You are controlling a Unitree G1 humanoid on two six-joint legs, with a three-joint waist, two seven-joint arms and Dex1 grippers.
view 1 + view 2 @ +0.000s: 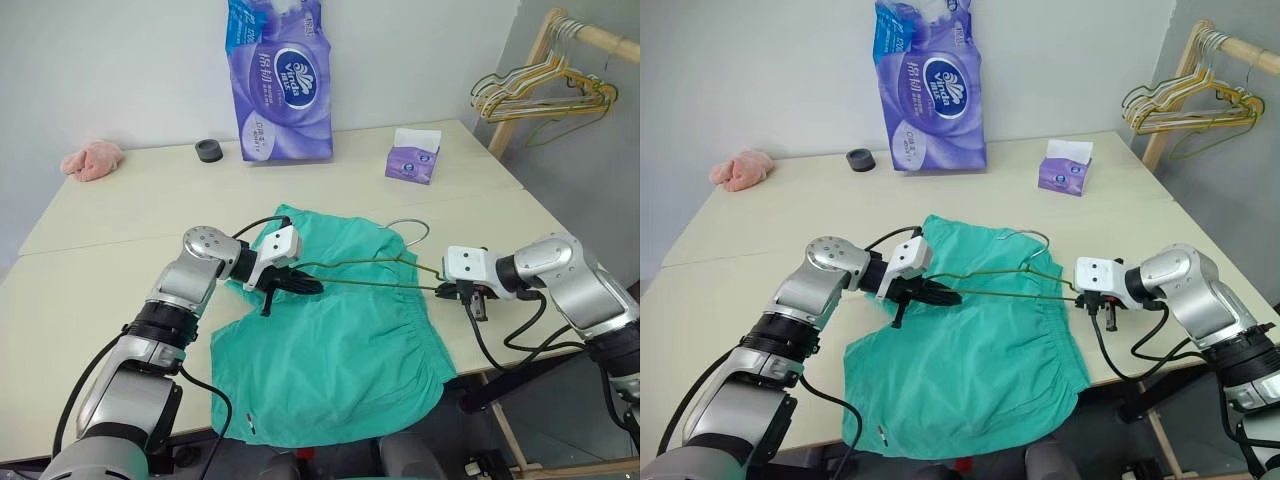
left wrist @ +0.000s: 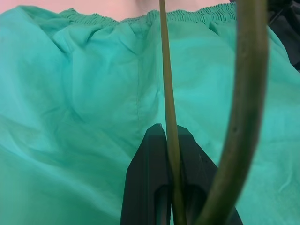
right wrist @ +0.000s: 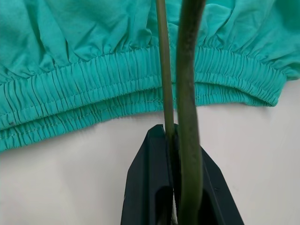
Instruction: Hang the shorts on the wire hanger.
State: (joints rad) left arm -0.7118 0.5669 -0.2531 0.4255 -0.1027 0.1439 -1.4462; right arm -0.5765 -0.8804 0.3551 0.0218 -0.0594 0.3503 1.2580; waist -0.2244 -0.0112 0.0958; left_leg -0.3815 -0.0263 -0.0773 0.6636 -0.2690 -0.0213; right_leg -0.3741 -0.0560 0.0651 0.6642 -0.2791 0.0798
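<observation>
The left gripper point(image 2: 171, 140) is clenched on one thin strand of the olive-grey wire hanger point(image 1: 375, 268), the black fingers point(image 2: 149, 164) pinching the wire between them above the cloth, and the right gripper point(image 3: 169, 140) is likewise clamped on the wire at the hanger's right corner, just off the gathered waistband. Between the two grips the triangular hanger lies nearly level over the teal-green thin fabric shorts point(image 1: 330, 350), its hook point(image 1: 412, 232) pointing to the far side. The shorts lie spread flat on the pale wooden table point(image 1: 120, 220), waistband toward the right edge, legs toward the left and near edge; no part of them is threaded over the wire yet. To do this step well, both grips probably need to stay firm and level so the thin wire does not twist, and one end of the hanger likely has to be worked under or into the fabric rather than dragged across it, which could bunch the cloth or pull it off the near edge. On the far side stand a purple plastic pack of tissue rolls point(image 1: 280, 85) and a small purple tissue box point(image 1: 412, 160) with a white sheet standing out of its top; a pink cloth lump point(image 1: 92, 160) and a small dark ring point(image 1: 209, 150) lie to the far left.
</observation>
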